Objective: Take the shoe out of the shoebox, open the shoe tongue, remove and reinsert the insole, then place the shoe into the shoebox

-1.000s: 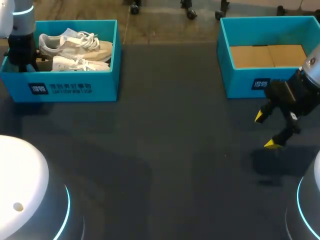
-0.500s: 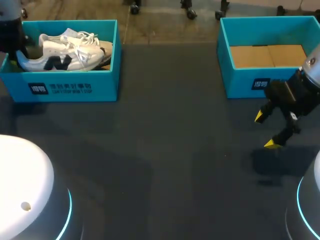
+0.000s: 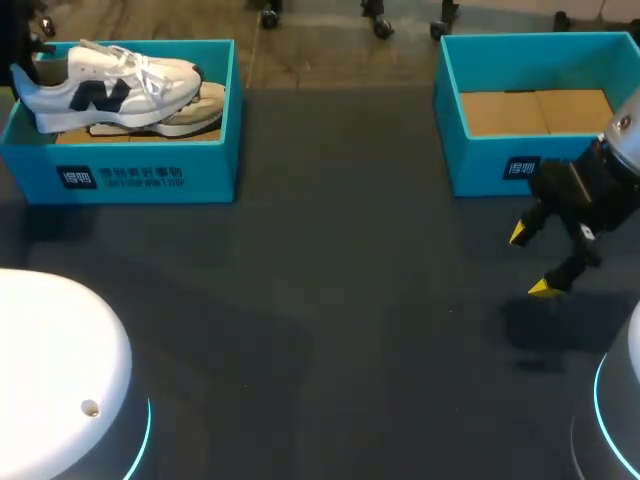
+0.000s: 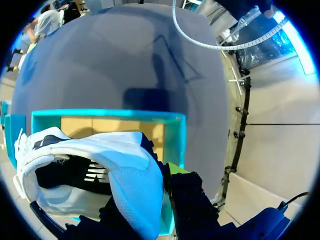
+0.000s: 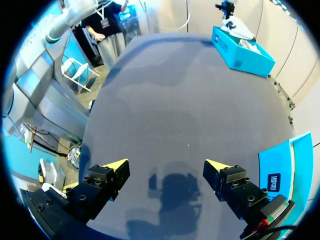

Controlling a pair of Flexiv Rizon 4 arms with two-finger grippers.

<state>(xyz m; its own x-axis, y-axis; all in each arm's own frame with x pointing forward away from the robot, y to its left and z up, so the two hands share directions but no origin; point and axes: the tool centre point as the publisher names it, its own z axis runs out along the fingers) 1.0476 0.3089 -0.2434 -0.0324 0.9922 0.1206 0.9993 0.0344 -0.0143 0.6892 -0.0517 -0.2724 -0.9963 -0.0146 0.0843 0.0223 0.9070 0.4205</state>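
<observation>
A white shoe with a navy side mark hangs above the left blue shoebox, toe pointing right. My left gripper is shut on its heel at the box's far left corner. In the left wrist view the shoe's heel is pinched in my left gripper, and the box lies underneath. A second pale shoe still lies in the box. My right gripper stands open and holds nothing, well above the table in front of the right box; its wrist view shows it above bare tabletop.
The right blue box has a bare cardboard floor. Dark tabletop stretches between the two boxes. From the right wrist, the left shoebox shows small at the table's far end.
My left gripper has lifted the white shoe up from inside the left box, and its navy-marked side now faces the head camera. The right arm has stayed still.
</observation>
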